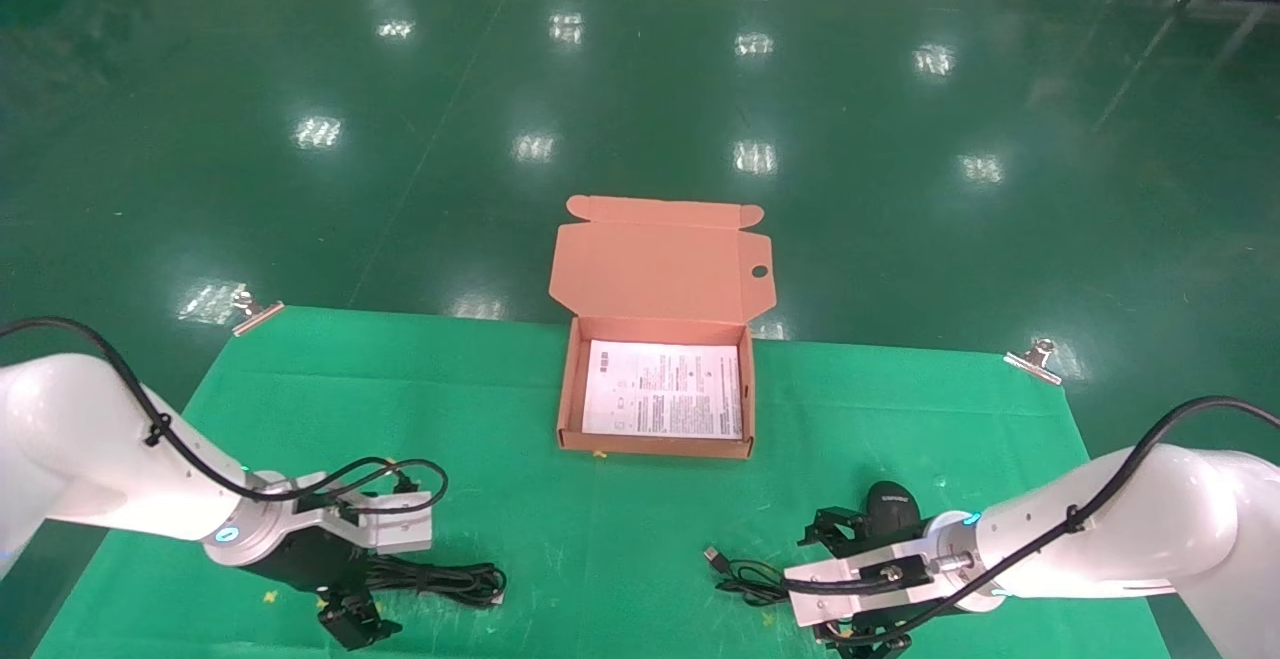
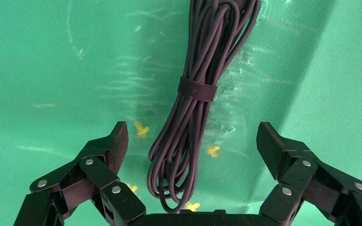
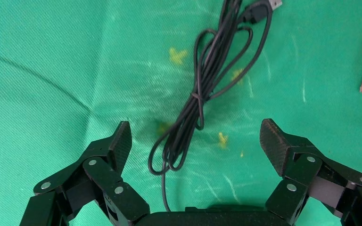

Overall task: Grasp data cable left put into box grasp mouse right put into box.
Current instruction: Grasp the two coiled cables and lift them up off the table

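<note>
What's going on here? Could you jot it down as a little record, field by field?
Surface: green cloth on a table
Box: open, lid flap back, white printed sheet inside
Data cable: tied black bundle on the cloth, between the left tool's fingers, not gripped
Left tool: open, over the data cable
Mouse: on the cloth near the right arm, outside the box
Mouse cord: loose loops on the cloth, USB plug at its end
Right tool: open, over the mouse cord
Packed so far: neither item
</note>
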{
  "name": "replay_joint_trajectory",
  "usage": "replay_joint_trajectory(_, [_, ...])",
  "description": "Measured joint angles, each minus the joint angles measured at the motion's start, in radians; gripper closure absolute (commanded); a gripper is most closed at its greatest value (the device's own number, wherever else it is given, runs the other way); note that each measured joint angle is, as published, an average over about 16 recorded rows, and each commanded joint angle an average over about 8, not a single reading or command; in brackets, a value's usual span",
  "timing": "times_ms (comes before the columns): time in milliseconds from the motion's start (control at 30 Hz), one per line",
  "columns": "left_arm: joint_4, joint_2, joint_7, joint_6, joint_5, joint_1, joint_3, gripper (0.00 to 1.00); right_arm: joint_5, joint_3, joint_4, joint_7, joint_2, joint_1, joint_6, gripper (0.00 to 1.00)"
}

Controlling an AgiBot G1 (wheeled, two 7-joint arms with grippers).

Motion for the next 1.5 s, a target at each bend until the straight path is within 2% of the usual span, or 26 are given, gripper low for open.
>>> replay_joint_trajectory(33, [0.005, 0.001, 0.002, -0.001, 0.000, -0.001, 0.000, 1.00, -0.001, 0.000, -0.002, -0.001, -0.001, 0.000, 0.002, 1.00])
replay_joint_trajectory(1500, [-0.011, -0.006, 0.006, 0.006, 0.001, -0.005, 0.001, 1.00, 0.018, 0.014, 0.001, 0.008, 0.017, 0.013, -0.009, 1.00])
